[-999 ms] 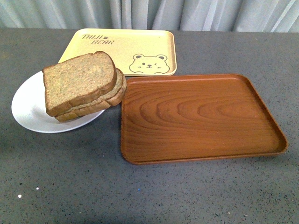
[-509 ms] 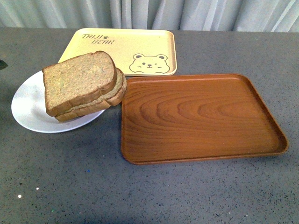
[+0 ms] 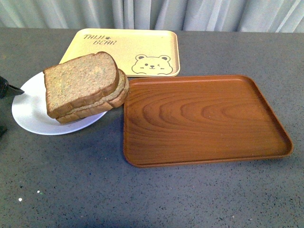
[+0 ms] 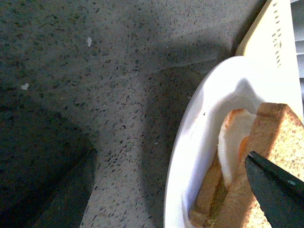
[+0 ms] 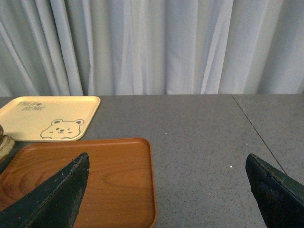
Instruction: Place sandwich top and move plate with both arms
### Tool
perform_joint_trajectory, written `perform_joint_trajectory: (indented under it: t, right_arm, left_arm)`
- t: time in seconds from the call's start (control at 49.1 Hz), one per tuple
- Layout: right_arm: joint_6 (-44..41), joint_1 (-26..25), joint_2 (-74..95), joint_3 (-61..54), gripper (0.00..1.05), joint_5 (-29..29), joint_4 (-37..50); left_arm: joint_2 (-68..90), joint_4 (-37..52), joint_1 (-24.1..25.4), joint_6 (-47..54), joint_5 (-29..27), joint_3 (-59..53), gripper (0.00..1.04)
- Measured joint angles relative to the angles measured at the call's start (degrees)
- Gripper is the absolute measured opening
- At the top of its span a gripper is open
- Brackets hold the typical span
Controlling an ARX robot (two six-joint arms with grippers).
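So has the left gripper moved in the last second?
Yes. In the front view the left gripper has come in from the left edge toward the plate, which has not shifted, and is now open at its left rim.

Dark grey speckled tabletop [image 3: 190, 199]; pale pleated curtain [image 3: 213, 14] behind far edge; soft even light.

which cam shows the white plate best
The front view: the plate shows nearly whole, sandwich covering one side. The left wrist view catches only part of its rim; the right wrist view shows none.
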Motion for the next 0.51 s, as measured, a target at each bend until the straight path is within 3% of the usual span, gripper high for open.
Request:
perform_joint_trajectory:
  t: [0.285,0.509]
  right_arm:
    - [-0.02,0.00,0.00,0.00,0.96,-0.02,0.00]
    - [-0.02,0.00,0.00,0.00,0.96,0.00,0.00]
  left_arm:
    - [3.32,3.80,-1.90,-6.10,-0.85,1.95,0.95]
    - [5.11,6.54,-2.56,-10.27,0.35,0.52,0.55]
